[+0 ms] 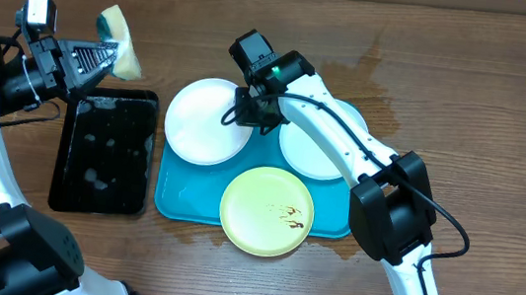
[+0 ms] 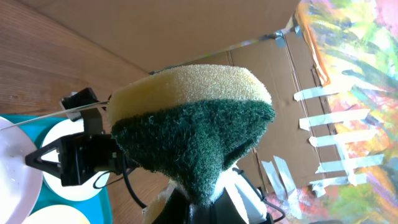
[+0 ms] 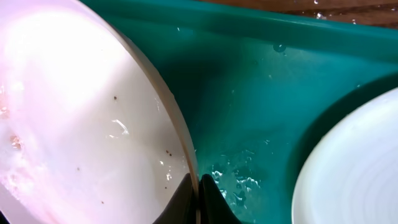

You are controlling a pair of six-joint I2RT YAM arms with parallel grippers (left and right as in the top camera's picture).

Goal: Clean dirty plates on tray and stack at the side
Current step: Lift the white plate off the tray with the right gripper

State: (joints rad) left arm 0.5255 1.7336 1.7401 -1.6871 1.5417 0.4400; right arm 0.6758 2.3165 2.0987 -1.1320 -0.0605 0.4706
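Observation:
Two dirty plates sit on the turquoise tray (image 1: pixel 172 202), and a third is held up above it. The left white plate (image 1: pixel 206 121) is tilted, and my right gripper (image 1: pixel 250 116) is shut on its right rim; in the right wrist view that rim (image 3: pixel 180 140) runs down between the dark fingers (image 3: pixel 214 199). A second white plate (image 1: pixel 317 154) lies at the back right, partly under the right arm. The pale yellow-green plate (image 1: pixel 267 211) with brown smears lies at the front. My left gripper (image 1: pixel 105 53) is shut on a yellow and green sponge (image 1: pixel 121 40), held up above the table's back left.
A black tray (image 1: pixel 106 151), wet with droplets, lies left of the turquoise tray. A wet patch (image 1: pixel 375 76) darkens the wood behind the tray. Cardboard walls (image 2: pixel 186 31) stand behind the table.

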